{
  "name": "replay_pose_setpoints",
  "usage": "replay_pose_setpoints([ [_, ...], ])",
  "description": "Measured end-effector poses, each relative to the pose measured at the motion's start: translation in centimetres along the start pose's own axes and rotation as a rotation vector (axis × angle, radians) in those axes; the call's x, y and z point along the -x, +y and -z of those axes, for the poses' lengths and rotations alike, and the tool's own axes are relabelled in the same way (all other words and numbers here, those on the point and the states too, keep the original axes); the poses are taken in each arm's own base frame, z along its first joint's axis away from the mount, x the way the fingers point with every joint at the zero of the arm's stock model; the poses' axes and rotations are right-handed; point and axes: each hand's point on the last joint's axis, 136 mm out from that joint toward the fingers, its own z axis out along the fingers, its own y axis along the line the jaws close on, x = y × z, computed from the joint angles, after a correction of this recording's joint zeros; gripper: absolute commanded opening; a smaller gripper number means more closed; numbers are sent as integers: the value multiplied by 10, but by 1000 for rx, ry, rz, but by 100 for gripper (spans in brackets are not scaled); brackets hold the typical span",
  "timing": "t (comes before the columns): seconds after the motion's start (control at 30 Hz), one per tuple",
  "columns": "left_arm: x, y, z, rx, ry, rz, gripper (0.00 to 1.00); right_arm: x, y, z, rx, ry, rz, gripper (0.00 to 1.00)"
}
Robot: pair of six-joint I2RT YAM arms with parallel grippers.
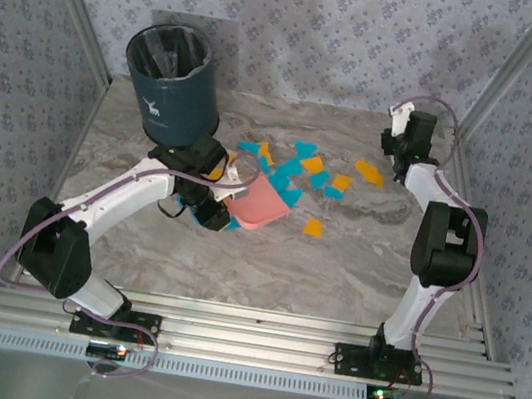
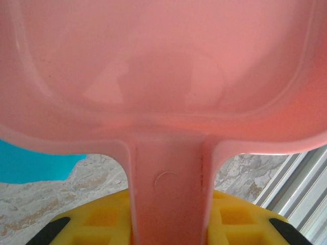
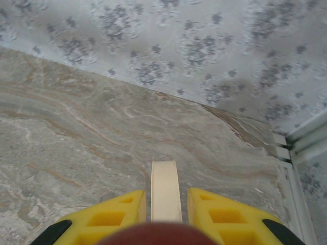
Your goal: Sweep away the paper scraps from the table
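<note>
The paper scraps (image 1: 303, 170), turquoise and orange, lie scattered around the middle of the surface (image 1: 336, 266). Most are just beyond the pink dustpan (image 1: 263, 202), and a few touch its edge. I have my left fingers (image 2: 97, 222) clamped narrow on the dustpan's handle. A dark blue bin (image 1: 171, 83) stands behind that arm. At the far right corner my right fingers (image 3: 115, 217) pinch a cream strip (image 3: 165, 191).

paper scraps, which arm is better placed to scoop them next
Left: the left gripper is shut on the handle of the pink plastic dustpan, which lies beside the turquoise and orange paper scraps. The right gripper, holding a cream flat strip, sits by the patterned far wall.
</note>
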Motion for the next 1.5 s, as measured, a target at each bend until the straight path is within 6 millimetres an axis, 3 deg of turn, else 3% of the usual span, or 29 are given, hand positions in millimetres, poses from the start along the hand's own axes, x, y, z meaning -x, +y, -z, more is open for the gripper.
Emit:
replay_pose_setpoints([
  [0.23, -2, 2, 0, 14, 12, -7, 0, 7, 43, -1, 109, -28, 102, 0],
  [0.4, -5, 2, 0, 14, 24, -4, 0, -6, 74, 12, 190, -20, 163, 0],
  [0.6, -6, 2, 0, 14, 25, -3, 0, -9, 107, 43, 265, -32, 241, 0],
  [0.83, -15, 0, -5, 9, 51, 3, 0, -25, 146, 82, 350, -14, 297, 0],
  [1.1, -27, -5, -8, 1, 86, 0, 0, -34, 186, 137, 433, -23, 344, 0],
  [1.27, -34, -12, -12, 2, 116, -23, 0, -42, 198, 160, 459, -17, 345, 0],
  [1.5, -38, -25, -17, -3, 146, -71, 0, -40, 183, 184, 414, -28, 230, 0],
])
